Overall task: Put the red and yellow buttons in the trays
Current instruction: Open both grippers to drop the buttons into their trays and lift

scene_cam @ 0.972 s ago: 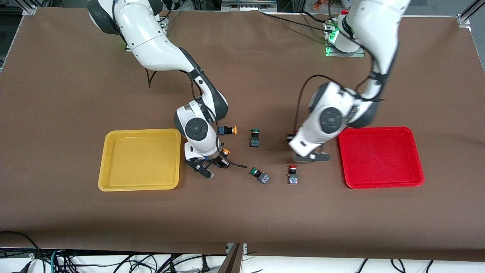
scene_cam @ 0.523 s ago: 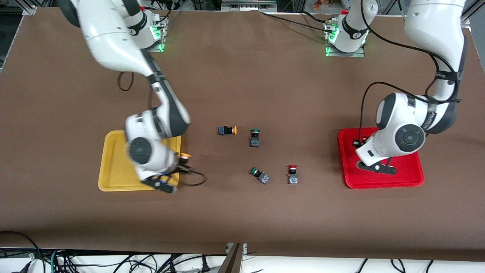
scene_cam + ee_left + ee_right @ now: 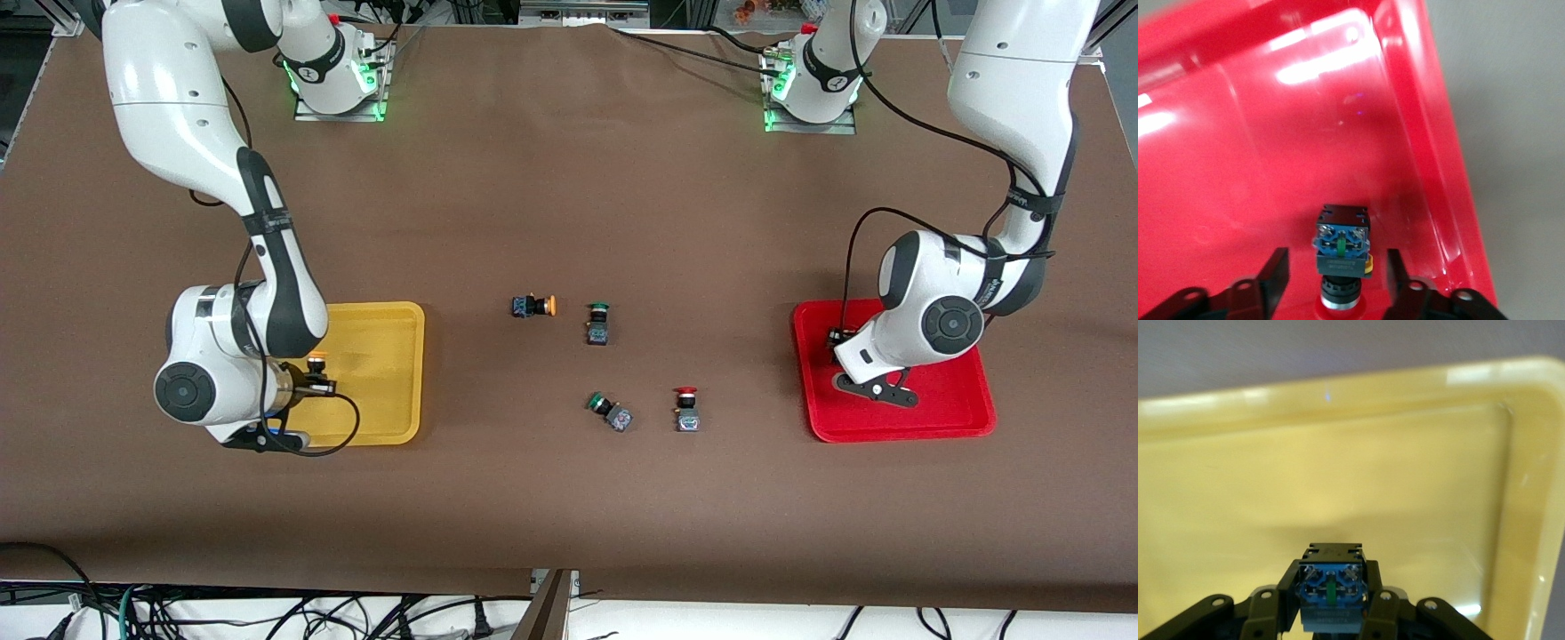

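My left gripper (image 3: 840,342) is low in the red tray (image 3: 942,413) and open. A red-capped button (image 3: 1341,250) lies on the tray floor (image 3: 1238,167) between the fingers (image 3: 1275,277), which stand apart from it. My right gripper (image 3: 313,380) is over the yellow tray (image 3: 382,356), shut on a yellow-capped button (image 3: 316,364). The right wrist view shows that button's blue terminal end (image 3: 1330,587) clamped over the tray (image 3: 1338,473). On the table lie a yellow-capped button (image 3: 534,306) and a red-capped button (image 3: 685,411).
Two green-capped switches lie mid-table, one (image 3: 597,324) beside the loose yellow button, one (image 3: 610,412) beside the loose red button. The brown mat lies bare between the two trays and the loose switches.
My right arm swung from mid-table to over the yellow tray, carrying the yellow-capped button. My left arm moved over the red tray and is still moving.
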### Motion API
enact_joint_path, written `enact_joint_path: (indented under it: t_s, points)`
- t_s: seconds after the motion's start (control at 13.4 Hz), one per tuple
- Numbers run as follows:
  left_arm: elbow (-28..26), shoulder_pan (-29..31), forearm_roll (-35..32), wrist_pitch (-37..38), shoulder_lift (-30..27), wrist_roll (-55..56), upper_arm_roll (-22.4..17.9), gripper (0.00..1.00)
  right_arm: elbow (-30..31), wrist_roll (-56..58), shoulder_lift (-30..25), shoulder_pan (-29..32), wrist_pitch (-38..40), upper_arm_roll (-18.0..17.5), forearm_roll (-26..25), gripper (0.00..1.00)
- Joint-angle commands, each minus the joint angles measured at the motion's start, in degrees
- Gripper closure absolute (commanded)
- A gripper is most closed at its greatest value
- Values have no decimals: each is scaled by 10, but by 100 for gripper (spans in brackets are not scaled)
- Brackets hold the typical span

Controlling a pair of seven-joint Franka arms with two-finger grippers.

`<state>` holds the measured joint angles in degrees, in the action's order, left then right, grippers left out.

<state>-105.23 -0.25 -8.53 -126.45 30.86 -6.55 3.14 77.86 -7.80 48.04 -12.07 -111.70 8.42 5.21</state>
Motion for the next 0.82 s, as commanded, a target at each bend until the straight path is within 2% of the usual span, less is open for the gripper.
enact_joint_path:
  t_s: [0.0, 0.07, 0.15, 0.3, 0.52, 0.6, 0.75]
  points:
    - [63, 2, 22, 63, -27, -2, 30, 0, 29, -6, -13, 2, -11, -2, 8, 8]
    - [95, -8, 59, 73, -25, 1, 33, 0, 24, -20, -17, 1, -5, -3, 9, 2]
    - [126, -18, 99, 73, -8, 5, 33, 0, 20, -43, -36, -3, 3, -6, 9, 1]
    - [193, -47, 149, 71, 34, 36, 33, 0, -19, -99, -38, -30, 49, -8, 9, 1]
    - [300, -124, 144, 65, 132, 166, 27, 0, -28, -395, -40, -92, 55, -49, 41, 1]
    - [315, -147, 135, 42, 159, 200, 22, 0, -26, -496, -37, -122, 35, -52, 52, 1]
    - [308, -167, 113, -54, 191, 225, 21, 0, -8, -683, -28, -194, -28, -53, 63, 1]
